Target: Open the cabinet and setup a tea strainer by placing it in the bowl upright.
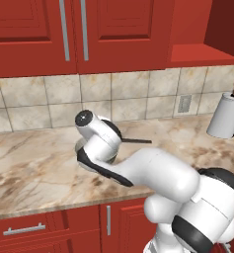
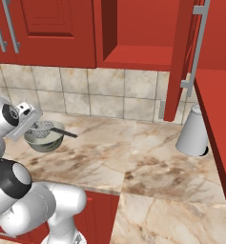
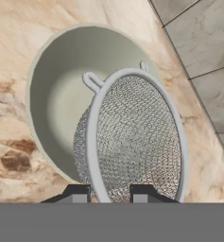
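Observation:
The grey-green bowl (image 3: 56, 94) stands on the marble counter near the tiled back wall; it is also in the right base view (image 2: 46, 141). The tea strainer (image 3: 132, 142) hangs over it, mesh basket dipping inside the bowl's rim. My gripper (image 3: 111, 194) is shut on the strainer's rim, which passes between the two fingertips. In the right base view the strainer (image 2: 42, 127) sits in the bowl mouth under my gripper (image 2: 32, 125), its dark handle pointing right. The strainer's handle (image 1: 136, 141) pokes out from behind my wrist. The cabinet door (image 2: 180, 62) stands swung open.
A double-door red wall cabinet (image 1: 74, 29) hangs above the bowl. A paper towel roll (image 2: 193, 131) stands on the counter to the right, under the open door. A wall outlet (image 1: 184, 104) is on the tiles. Base cabinets with a drawer (image 1: 24, 230) run below.

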